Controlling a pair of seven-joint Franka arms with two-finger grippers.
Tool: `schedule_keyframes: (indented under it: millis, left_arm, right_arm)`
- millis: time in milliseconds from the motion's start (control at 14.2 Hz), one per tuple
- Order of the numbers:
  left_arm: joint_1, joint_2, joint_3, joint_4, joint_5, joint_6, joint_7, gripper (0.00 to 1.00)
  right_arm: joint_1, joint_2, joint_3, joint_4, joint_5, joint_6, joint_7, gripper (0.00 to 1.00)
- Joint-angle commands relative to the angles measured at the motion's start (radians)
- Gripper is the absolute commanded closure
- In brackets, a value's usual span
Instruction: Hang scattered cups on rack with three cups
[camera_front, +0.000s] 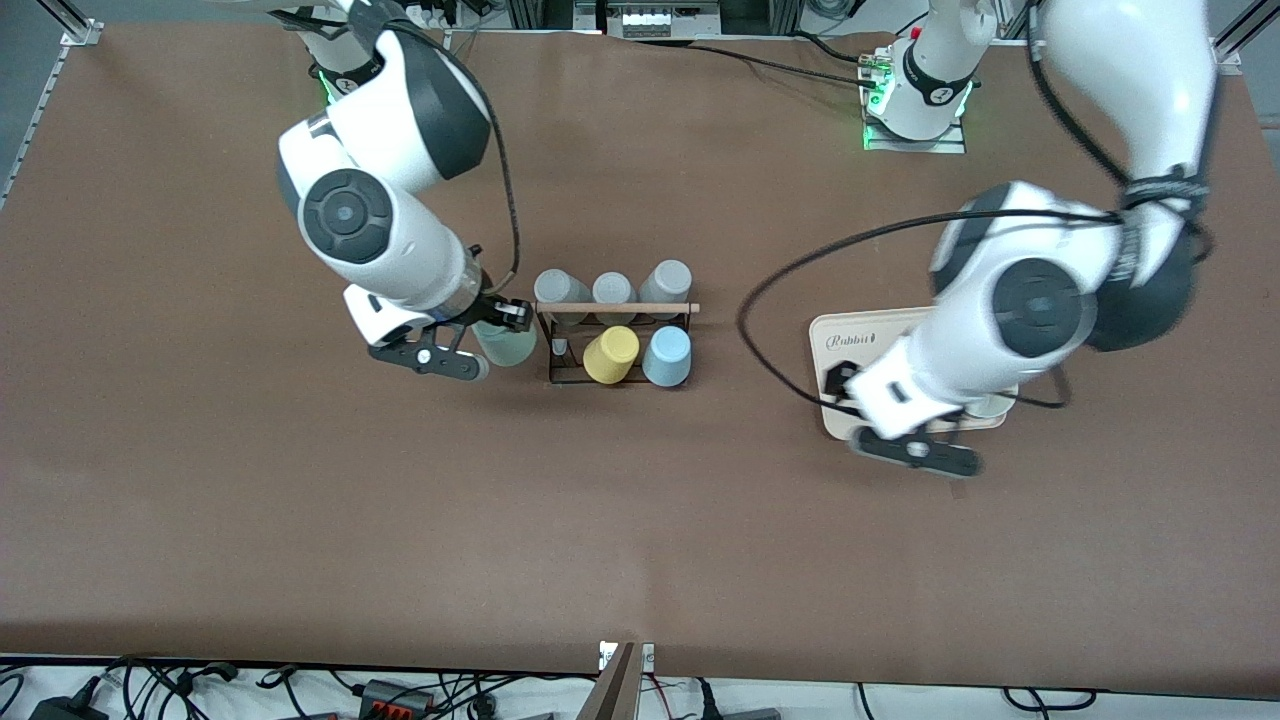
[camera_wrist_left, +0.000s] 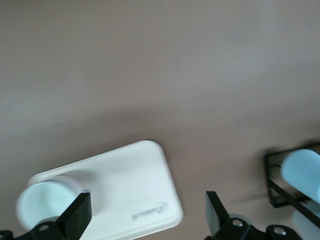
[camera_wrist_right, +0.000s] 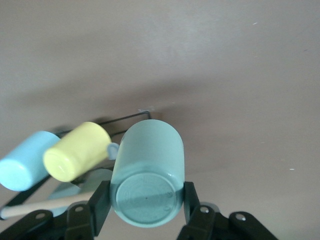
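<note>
The right claw (camera_wrist_right: 145, 210) grips the green cup (camera_wrist_right: 147, 180) bottom-up beside the rack (camera_front: 615, 345) (free peg adjacent); the left claw (camera_wrist_left: 150, 220), open and empty, moves over the tray (camera_wrist_left: 130, 190).

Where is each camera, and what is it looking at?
Front view: high across the table, facing both arms; shows the black wire rack.
Left wrist view: on the left arm, over the cream rounded tray; open left gripper shows.
Right wrist view: on the right arm, beside the rack; right gripper holds the mint green tumbler.
Shared: all three show the light blue tumbler.
</note>
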Motion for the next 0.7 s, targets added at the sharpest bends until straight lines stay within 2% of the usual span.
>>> schedule_keyframes:
  millis: [0,282,493,634]
  left_arm:
    - [0.083,-0.100,-0.008,-0.029,0.026,-0.058,-0.006,0.00]
    - [0.203,-0.206,-0.013,-0.020,0.028,-0.167,0.010,0.00]
    - [0.218,-0.204,-0.017,-0.036,0.020,-0.245,0.122,0.00]
    - [0.214,-0.198,-0.020,-0.013,-0.027,-0.239,0.135,0.00]
  right_arm:
    - [0.046,0.048,-0.003,0.042,-0.046,0.028,0.079,0.70]
    - [0.086,0.077,-0.004,0.042,-0.076,0.059,0.145,0.70]
    - [0.101,0.095,-0.004,0.039,-0.107,0.072,0.158,0.70]
    - [0.110,0.115,-0.004,0.038,-0.125,0.088,0.158,0.70]
